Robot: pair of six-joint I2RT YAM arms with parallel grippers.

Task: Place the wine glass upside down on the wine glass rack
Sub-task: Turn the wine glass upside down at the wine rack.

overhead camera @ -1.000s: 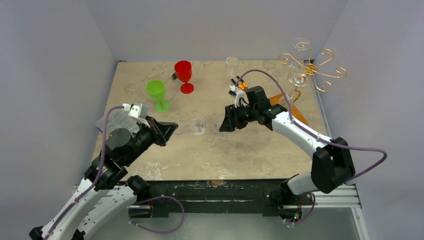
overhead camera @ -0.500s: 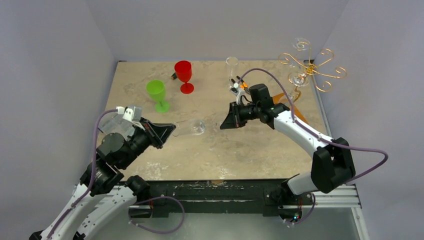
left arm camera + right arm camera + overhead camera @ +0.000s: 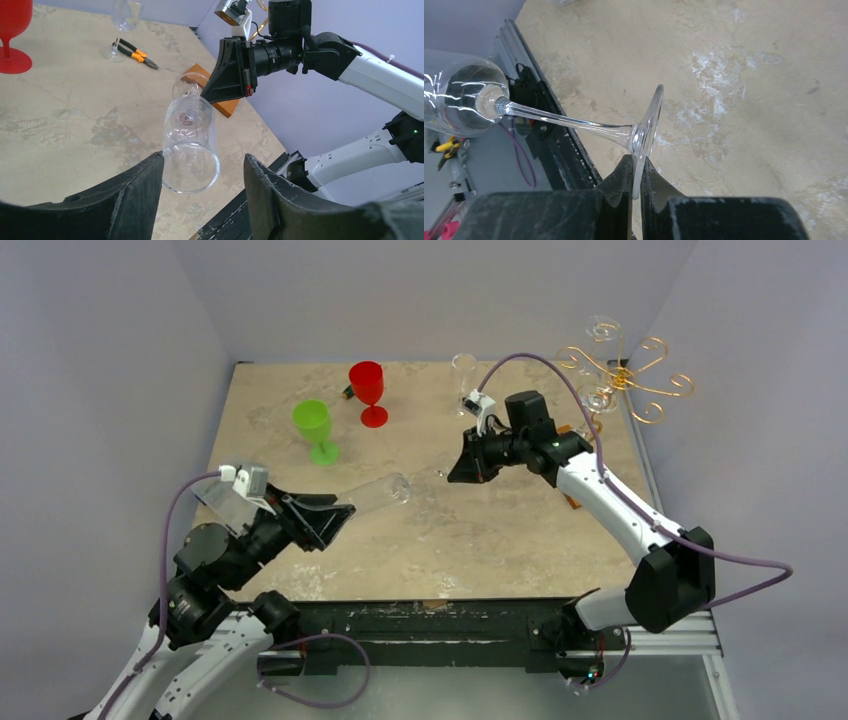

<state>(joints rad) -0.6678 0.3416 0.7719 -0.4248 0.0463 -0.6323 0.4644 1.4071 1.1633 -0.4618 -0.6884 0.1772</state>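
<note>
The right gripper [image 3: 636, 170] is pinching the edge of the foot of a clear wine glass [image 3: 191, 145], its two fingers pressed together on the thin disc. The glass is lying on its side in the air, stem roughly level, with the foot end pointing toward the wine glass rack [image 3: 625, 377] and the bowl's mouth pointing away from it. In the top view the glass is hanging well to the left of the rack and nearer the arms' bases than the rack's gold curls.

The left gripper [image 3: 338, 512] is standing spread at the end of the glass farthest from the rack, one finger on each side of the bowl's mouth. In the left wrist view gaps are showing between fingers and glass, so it is gripping nothing.

The rack is standing at the far right corner of the table [image 3: 480, 550], its wooden base [image 3: 227, 106] largely hiding behind the right arm. Two other clear glasses [image 3: 603, 330] are showing among its curled arms — too faint to tell how they are seated.

Left of the rack an upright clear glass [image 3: 463, 370] is standing with orange-handled pliers [image 3: 132, 52] lying just beside its foot. Farther from the rack a red goblet [image 3: 367, 390] is standing, and farther still a green goblet [image 3: 315, 428].
</note>
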